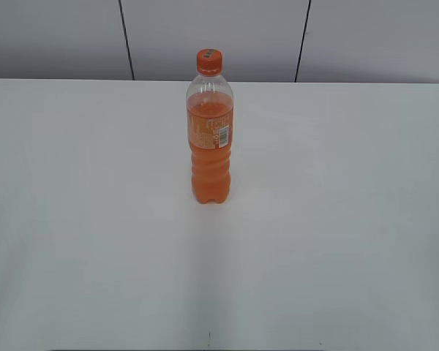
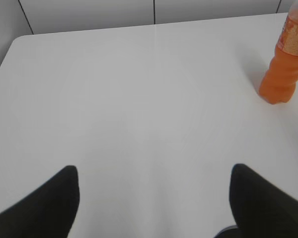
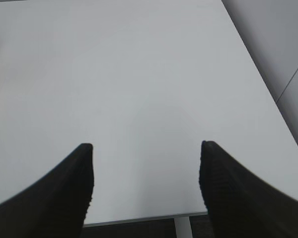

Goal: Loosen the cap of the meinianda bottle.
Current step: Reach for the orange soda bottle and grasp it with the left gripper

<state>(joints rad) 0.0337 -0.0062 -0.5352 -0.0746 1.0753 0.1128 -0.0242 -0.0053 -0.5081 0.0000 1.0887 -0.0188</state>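
Ribbed clear meinianda bottle [image 1: 210,139] stands upright on the smooth white worktop [image 1: 336,219], round cap [image 1: 209,61] on; left hand [image 2: 154,173] and right hand [image 3: 146,148] gape wide, empty.

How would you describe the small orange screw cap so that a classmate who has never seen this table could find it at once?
Start at the wide white table and find the tall clear plastic bottle of orange soda standing upright near its far middle. The small round orange plastic cap sits on top, the only solid orange piece, with a small dark mark.
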